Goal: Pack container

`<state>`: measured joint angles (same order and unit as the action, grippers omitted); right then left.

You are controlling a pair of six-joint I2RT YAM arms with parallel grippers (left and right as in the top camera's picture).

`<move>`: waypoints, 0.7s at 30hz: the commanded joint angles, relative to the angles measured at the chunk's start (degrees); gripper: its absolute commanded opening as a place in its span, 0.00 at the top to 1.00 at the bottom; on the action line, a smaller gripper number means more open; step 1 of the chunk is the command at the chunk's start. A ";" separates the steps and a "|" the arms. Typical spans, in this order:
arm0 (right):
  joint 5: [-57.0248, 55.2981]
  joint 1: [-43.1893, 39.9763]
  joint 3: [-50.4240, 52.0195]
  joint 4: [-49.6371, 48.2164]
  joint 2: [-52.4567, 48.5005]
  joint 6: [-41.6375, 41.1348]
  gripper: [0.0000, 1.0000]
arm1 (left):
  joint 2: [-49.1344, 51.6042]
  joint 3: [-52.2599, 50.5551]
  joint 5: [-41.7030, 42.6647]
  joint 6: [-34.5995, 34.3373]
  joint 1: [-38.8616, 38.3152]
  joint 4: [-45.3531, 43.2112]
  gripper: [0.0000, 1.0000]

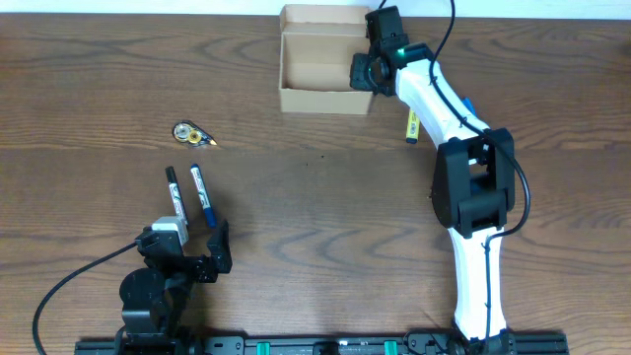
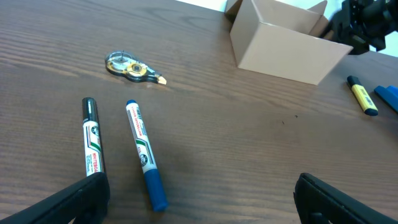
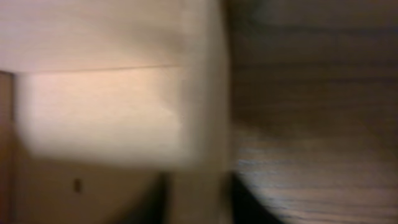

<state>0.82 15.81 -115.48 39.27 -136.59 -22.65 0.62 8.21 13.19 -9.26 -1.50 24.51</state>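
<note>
Container: the tan cardboard container stands open on the table, its flap folded back on the far side. It sits right at the right gripper and well away from the left one.
Inside the container: what I can see of the floor looks bare. The corner under the right gripper is hidden.
Right gripper: it hangs over the container's right wall, at the rim. From above its fingers are lost against the dark wrist.
Right wrist view: all blur, just pale cardboard close up and wood grain beside it. These fingers are nearly closed, but I cannot tell whether they are holding anything.
Step in hand: I'd judge this to be a grip on the container's right wall, to pull the container nearer.
Doing it well: keep one finger on each side of the wall and hold it firmly while the container slides. The container looks light, so any brush against the cardboard could shove it.
Left gripper: spread wide and empty, its fingers touching nothing.
Just ahead of the left fingers: a black marker and a blue marker, side by side and apart.
Further ahead: a correction tape.
Beside the right arm: a yellow highlighter and a blue object, near the container, not in it.
</note>
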 commanded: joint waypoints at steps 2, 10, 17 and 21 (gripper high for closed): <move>-0.83 -0.35 -3.30 4.11 2.12 -1.09 0.98 | -0.37 -1.09 0.33 -0.85 0.35 0.09 0.05; -4.15 1.20 -3.50 19.28 12.48 -0.61 0.99 | -0.37 -1.09 0.33 -0.85 0.35 0.09 0.04; -9.01 5.70 -3.06 33.68 17.09 -0.52 0.99 | -0.37 -1.09 0.33 -0.85 0.35 0.09 0.05; -10.05 8.61 0.37 35.34 17.16 -2.56 0.99 | -0.37 -1.09 0.33 -0.85 0.35 0.09 0.05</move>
<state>-7.40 22.59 -117.54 74.37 -119.04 -23.42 0.62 8.21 13.19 -9.26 -1.50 24.51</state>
